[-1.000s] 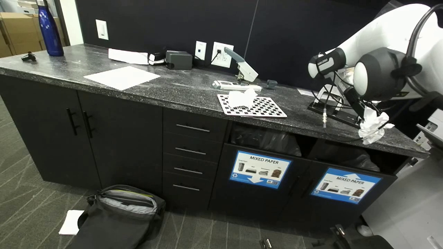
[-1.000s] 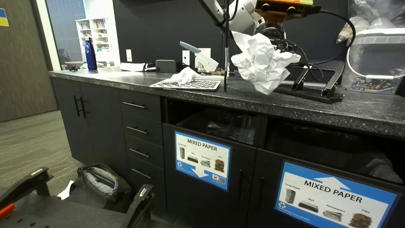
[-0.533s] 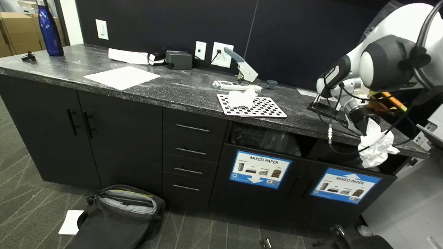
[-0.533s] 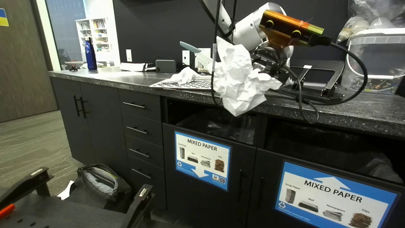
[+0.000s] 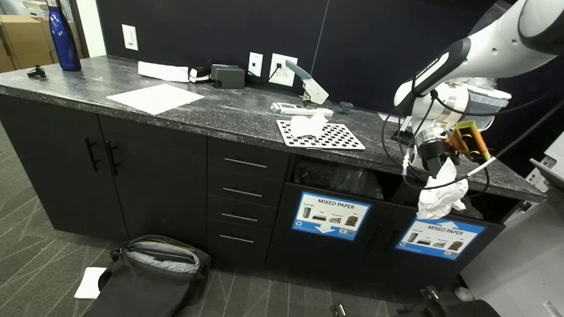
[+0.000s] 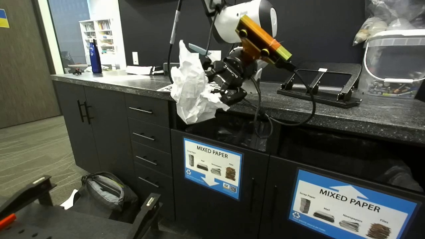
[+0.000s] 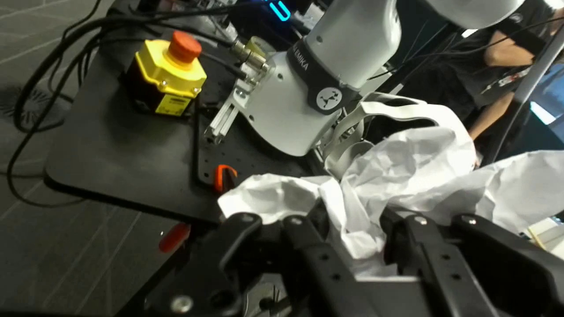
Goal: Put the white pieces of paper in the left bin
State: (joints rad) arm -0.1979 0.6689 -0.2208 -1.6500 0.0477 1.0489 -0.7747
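Holding a crumpled white paper (image 6: 194, 94), the claw (image 7: 356, 224) stands narrow on it, the paper spreading past both sides of the grip through the centre and right of the wrist view. Left of centre in an exterior view, it overlaps the front edge of the surface (image 6: 382, 113) and the opening of the left bin (image 6: 219, 210), whose dark front shows at lower centre of that frame. In an exterior view, the same paper hangs at the lower right, covering part of the label (image 5: 440, 237) on the right bin (image 5: 432, 273). Just right of that frame's centre, a second paper scrap (image 5: 308, 127) rests on a black-dotted sheet (image 5: 348, 140). At its upper left, a flat white sheet (image 5: 156, 98) lies and a blue bottle (image 5: 64, 42) stands upright.
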